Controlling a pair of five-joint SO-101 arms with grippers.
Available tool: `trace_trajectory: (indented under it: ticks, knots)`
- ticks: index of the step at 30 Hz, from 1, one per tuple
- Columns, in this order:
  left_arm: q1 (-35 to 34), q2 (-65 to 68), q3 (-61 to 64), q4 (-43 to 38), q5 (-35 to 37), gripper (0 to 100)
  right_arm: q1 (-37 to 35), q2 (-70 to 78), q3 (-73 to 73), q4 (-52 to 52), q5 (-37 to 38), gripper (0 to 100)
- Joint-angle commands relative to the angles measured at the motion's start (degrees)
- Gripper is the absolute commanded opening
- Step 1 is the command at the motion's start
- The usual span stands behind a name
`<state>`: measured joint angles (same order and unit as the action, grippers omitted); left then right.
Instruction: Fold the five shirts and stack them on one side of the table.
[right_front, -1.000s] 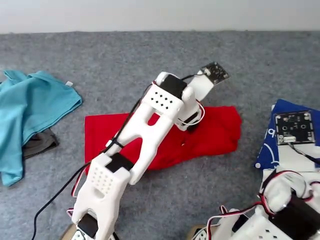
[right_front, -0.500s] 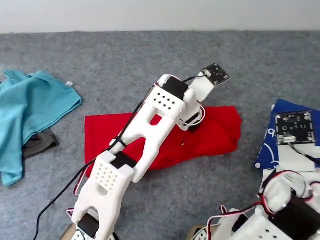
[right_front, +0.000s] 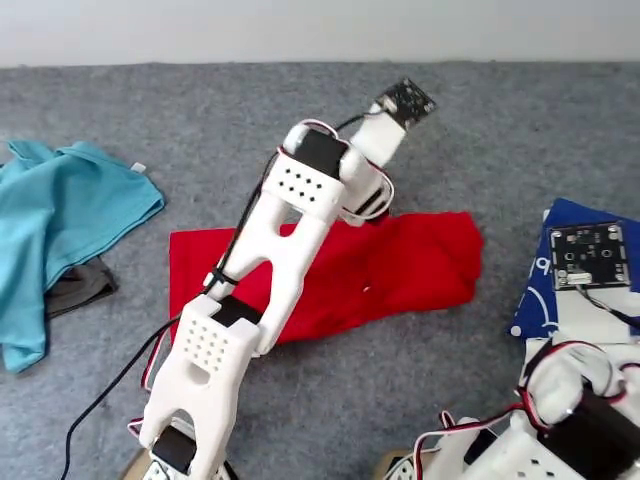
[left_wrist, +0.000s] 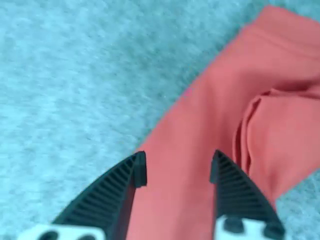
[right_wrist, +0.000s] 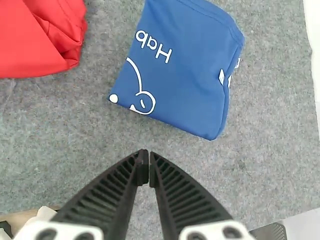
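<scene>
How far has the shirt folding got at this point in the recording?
Done: the blue shirt lies folded on the table's right side. In hand: the red shirt in the middle looks partly folded; the open left gripper hovers over its edge, gripping nothing; the right gripper is shut. Left: the teal shirt lies crumpled over a grey garment at the left; nothing is stacked yet.

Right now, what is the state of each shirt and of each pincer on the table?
Red cloth shirt: partly folded, lying flat mid-table.
Dark blue cloth shirt with white print: folded into a neat rectangle.
Light blue cloth shirt: unfolded, crumpled.
Dark grey cloth garment: unfolded, partly under the light blue shirt.
Left pincer: open, over the red shirt's edge.
Right pincer: shut, empty.
</scene>
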<state>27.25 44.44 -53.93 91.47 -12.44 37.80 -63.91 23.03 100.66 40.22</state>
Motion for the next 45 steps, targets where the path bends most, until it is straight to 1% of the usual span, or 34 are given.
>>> trace_trajectory:
  ticks: [1,6,12,14,17,19,24,27,33,38,41,45]
  knots:
    - [2.29,1.05,0.92,-0.44,-0.26,21,0.66,-0.48,-0.09,2.24,-0.09,1.5]
    - [7.12,4.04,0.48,1.93,-0.26,21,0.66,-0.48,-0.09,2.24,-0.09,1.5]
    - [14.07,3.43,-1.8,9.14,0.18,20,0.66,-0.48,-0.09,2.24,-0.09,1.5]
    - [15.74,2.2,-1.98,9.05,0.62,17,0.66,-0.48,-0.09,2.24,-0.09,1.5]
    - [16.44,0.88,-1.89,9.05,0.62,16,0.66,-0.48,-0.09,2.24,-0.09,1.5]
    - [15.91,0.79,-1.89,8.97,0.44,16,0.66,-0.48,-0.09,2.24,-0.09,1.5]
    - [10.02,2.64,-2.33,7.12,-2.29,16,0.66,-0.48,-0.09,2.24,-0.09,1.5]
    - [6.15,4.57,-2.15,4.84,-2.29,16,0.66,-0.48,-0.09,2.24,-0.09,1.5]
    - [1.14,11.34,-2.33,3.16,-2.29,16,0.66,-0.4,-0.09,2.24,-0.09,1.5]
    - [-0.53,14.24,-2.42,3.69,-2.29,16,0.66,-0.31,-0.09,2.24,-0.09,1.5]
    - [-1.41,11.87,-2.42,4.13,-2.29,16,0.66,-0.31,-0.09,2.24,-0.09,1.5]
    - [-0.88,6.15,-2.42,5.1,-2.2,16,0.66,-0.31,-0.09,2.24,-0.09,1.5]
